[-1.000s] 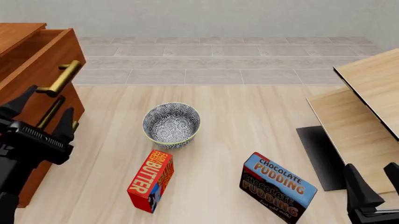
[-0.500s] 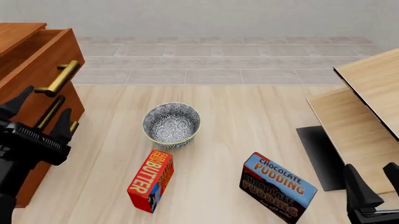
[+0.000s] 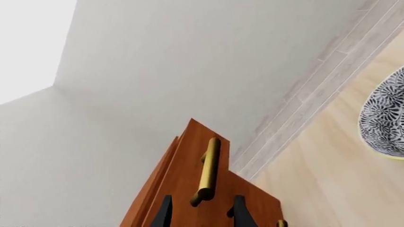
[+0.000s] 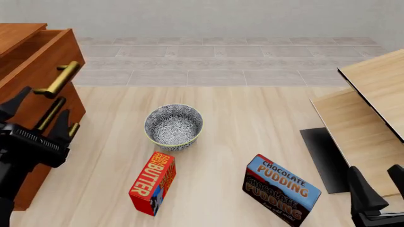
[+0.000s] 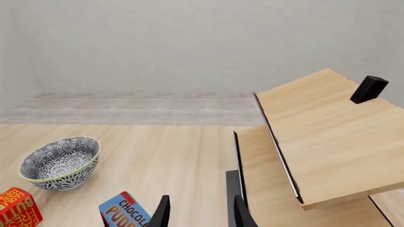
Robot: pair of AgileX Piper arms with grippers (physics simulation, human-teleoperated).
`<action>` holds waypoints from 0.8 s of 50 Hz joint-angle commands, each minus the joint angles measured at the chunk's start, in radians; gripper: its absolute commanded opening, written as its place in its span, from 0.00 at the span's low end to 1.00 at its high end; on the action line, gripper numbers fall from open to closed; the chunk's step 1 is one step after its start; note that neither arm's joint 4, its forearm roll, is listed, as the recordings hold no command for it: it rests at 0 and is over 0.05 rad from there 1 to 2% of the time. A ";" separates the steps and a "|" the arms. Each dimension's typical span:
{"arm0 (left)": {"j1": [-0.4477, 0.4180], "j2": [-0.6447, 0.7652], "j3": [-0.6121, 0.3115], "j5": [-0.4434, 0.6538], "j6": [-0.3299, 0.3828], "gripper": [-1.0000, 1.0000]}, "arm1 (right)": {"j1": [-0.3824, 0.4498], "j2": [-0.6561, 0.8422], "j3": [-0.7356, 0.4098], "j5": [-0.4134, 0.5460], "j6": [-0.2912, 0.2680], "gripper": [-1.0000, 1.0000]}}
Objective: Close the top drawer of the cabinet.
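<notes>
Here, left gripper (image 4: 37, 111) raised, fingers apart, straddling top drawer (image 4: 39, 64) handle (image 4: 60, 79).

The big reddish-brown wooden cabinet (image 4: 38, 80) has shiny gold bar handles (image 4: 60, 79). The round bowl (image 4: 173, 126) is white with a dark web-like pattern. The butter box (image 4: 152, 183) is red. The pudding box (image 4: 281, 189) is blue and brown.

- The top drawer (image 4: 39, 61) of the cabinet (image 4: 19, 35) stands pulled out at far left
- Left end effector (image 4: 35, 116), fingers apart, sits just near of its brass handle (image 4: 60, 79)
- Patterned bowl (image 4: 173, 126) mid-desk (image 4: 252, 123); butter box (image 4: 152, 183) nearer, pudding box (image 4: 281, 189) to its right
- Right end effector (image 4: 379, 189) at near right
</notes>
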 commanded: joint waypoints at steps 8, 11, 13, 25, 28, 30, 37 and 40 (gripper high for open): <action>0.034 -0.017 0.002 -0.002 0.003 1.00 | 0.004 0.000 0.000 0.001 0.000 1.00; 0.035 -0.017 0.002 -0.002 0.003 1.00 | 0.005 0.000 0.000 0.001 0.000 1.00; 0.038 -0.022 -0.001 0.005 0.002 1.00 | 0.005 0.000 0.000 0.001 0.000 1.00; 0.050 -0.019 -0.009 0.014 0.003 1.00 | 0.006 0.000 0.000 0.004 0.001 1.00; 0.054 -0.019 -0.010 0.017 0.005 1.00 | 0.006 0.000 0.000 0.004 0.002 1.00; 0.058 -0.021 -0.012 0.022 0.005 1.00 | 0.006 0.000 0.000 0.004 0.002 1.00; 0.066 -0.017 -0.012 0.023 0.008 1.00 | 0.006 0.000 0.000 0.005 0.003 1.00; 0.066 -0.016 -0.013 0.022 0.009 1.00 | 0.006 0.000 0.000 0.004 0.004 1.00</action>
